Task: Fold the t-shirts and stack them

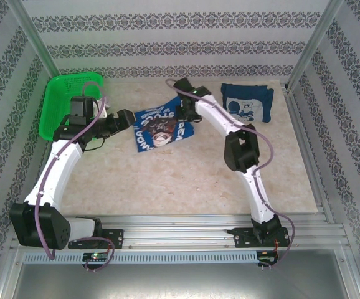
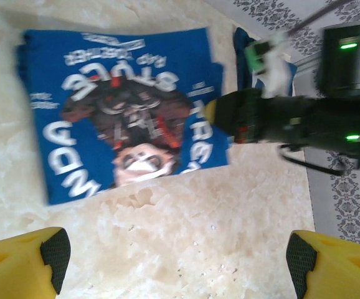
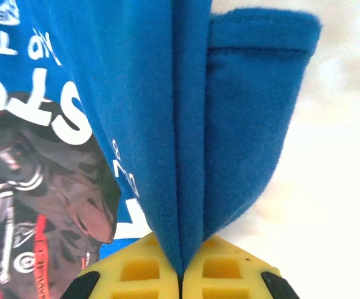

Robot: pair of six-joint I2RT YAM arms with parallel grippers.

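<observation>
T-shirts, two counted: printed t-shirt (image 1: 158,131) at centre, edge pinched in closed right gripper (image 3: 181,274); folded t-shirt (image 1: 247,104) at two o'clock. Left gripper (image 2: 174,261) held wide, empty. Basket (image 1: 55,106), one, at ten o'clock.

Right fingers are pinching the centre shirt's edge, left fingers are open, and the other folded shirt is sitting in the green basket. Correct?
Not quite. The other folded shirt lies on the table at far right, away from the green basket at far left; the top external view shows it. The rest holds: right fingers pinch the centre shirt's edge, left fingers open.
</observation>
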